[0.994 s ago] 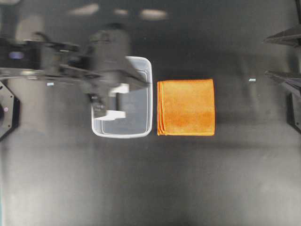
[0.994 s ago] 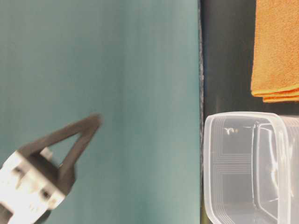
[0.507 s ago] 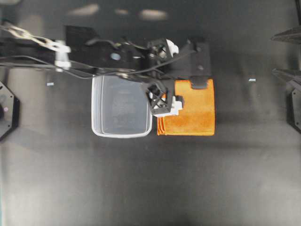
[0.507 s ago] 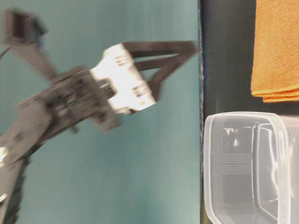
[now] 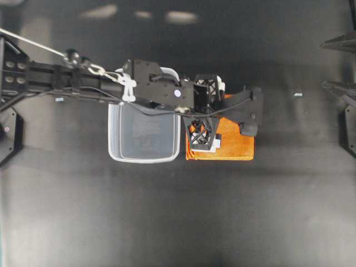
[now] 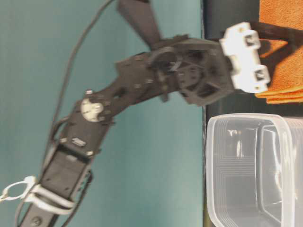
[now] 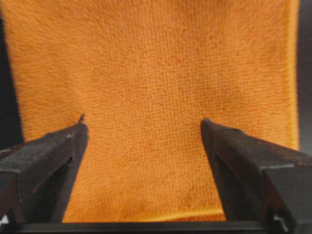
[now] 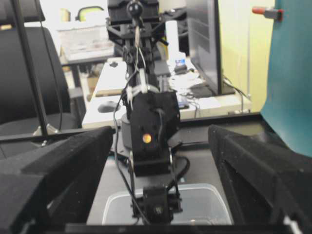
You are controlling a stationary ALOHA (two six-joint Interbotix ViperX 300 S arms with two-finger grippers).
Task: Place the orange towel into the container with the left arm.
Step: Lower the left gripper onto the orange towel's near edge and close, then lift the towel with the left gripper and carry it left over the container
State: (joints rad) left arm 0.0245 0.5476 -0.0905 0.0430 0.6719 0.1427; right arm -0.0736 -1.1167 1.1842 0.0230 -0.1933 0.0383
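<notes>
The left arm [image 5: 156,89] reaches across the container [image 5: 143,156] and holds its gripper [image 7: 144,129] over the towel [image 5: 233,147], fingers [image 7: 48,156] spread apart above the cloth. The towel lies flat on the counter [image 5: 178,222] just beside the container. The right gripper [image 8: 161,146] sits well apart at the counter's edge, fingers wide open.

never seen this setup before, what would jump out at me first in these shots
The orange towel stands out first, a bright folded square on the dark table just right of the container in the overhead view. Next is the left arm, stretched across the container's far rim, its left gripper open over the towel. The container, clear plastic, looks empty.
</notes>
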